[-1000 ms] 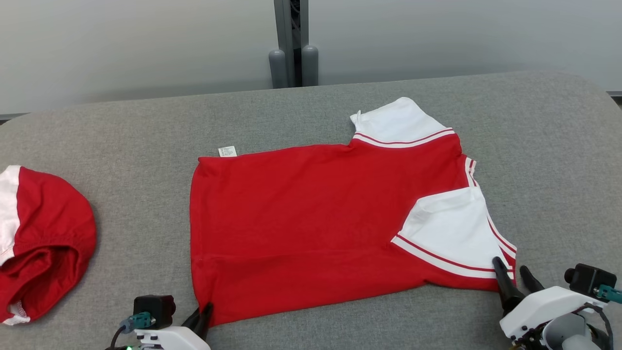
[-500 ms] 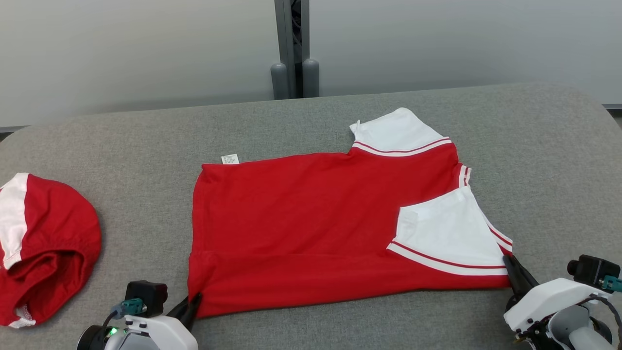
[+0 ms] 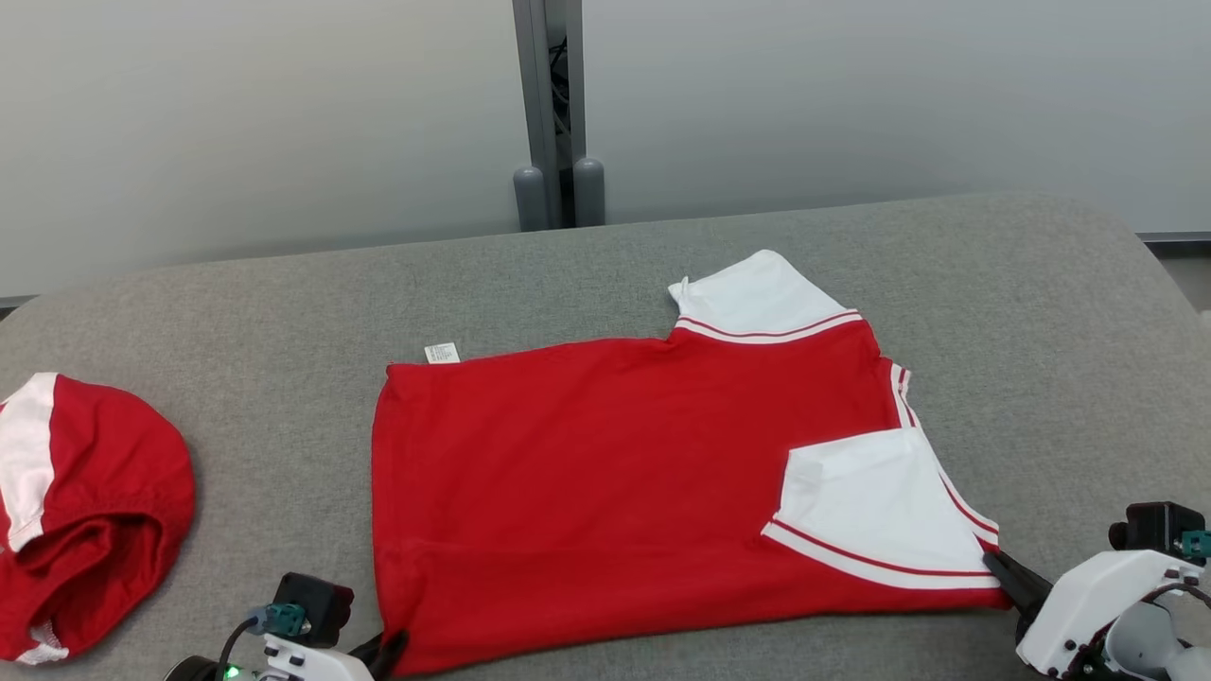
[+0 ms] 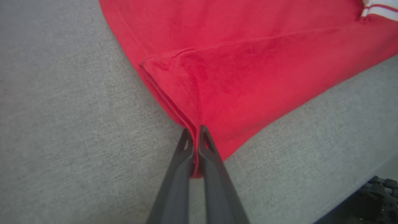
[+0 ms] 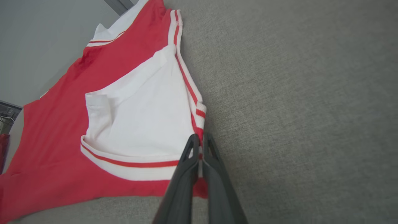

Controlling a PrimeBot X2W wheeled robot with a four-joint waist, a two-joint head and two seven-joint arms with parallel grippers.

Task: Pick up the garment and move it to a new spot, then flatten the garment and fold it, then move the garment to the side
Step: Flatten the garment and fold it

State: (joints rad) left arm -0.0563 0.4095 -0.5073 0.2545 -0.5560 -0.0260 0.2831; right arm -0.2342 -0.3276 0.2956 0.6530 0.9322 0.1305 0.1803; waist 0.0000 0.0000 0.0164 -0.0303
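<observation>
Grey cloth covers the table, a spare red bundle well left of the jaws. Next, the left gripper pinches shut on the near hem corner of the red shirt, which lies flat just beyond both sets of jaws. Rightmost, the right gripper is clamped on the near shoulder corner. Flattening looks done, one sleeve tucked in; the fold and the move aside remain.

L gripper & R gripper both low, fingers pinched shut on garment corners.
</observation>
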